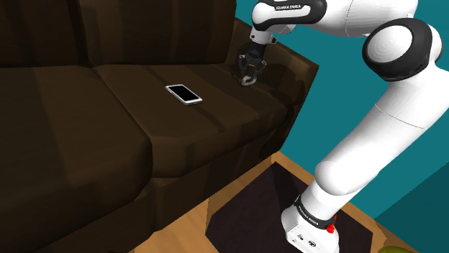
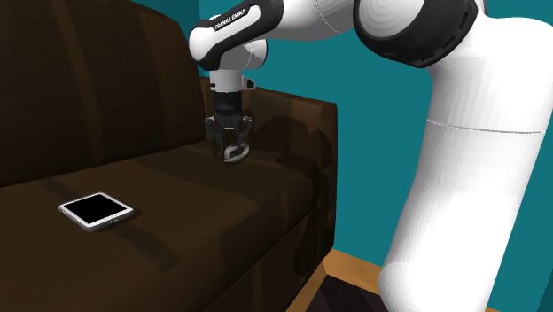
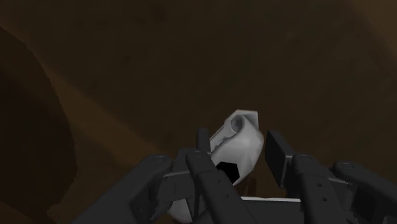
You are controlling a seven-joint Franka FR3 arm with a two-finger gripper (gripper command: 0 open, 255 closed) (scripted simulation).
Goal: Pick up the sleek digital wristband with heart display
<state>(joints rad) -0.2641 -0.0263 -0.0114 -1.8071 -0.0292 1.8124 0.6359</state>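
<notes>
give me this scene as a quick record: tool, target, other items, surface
tool: black two-finger tool, over the sofa seat near the armrest
tool state: partly open around the wristband
wristband: pale grey band with a small black display, between the tool's open fingers
smartphone: white edge, black screen, lying flat on the seat cushion, apart from the tool
surface: dark brown sofa

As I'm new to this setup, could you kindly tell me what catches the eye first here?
The big white arm reaches over a dark brown sofa, its black claw open around a pale grey wristband by the armrest. A white-edged phone with a black screen lies flat on the sofa's seat, apart.
</notes>
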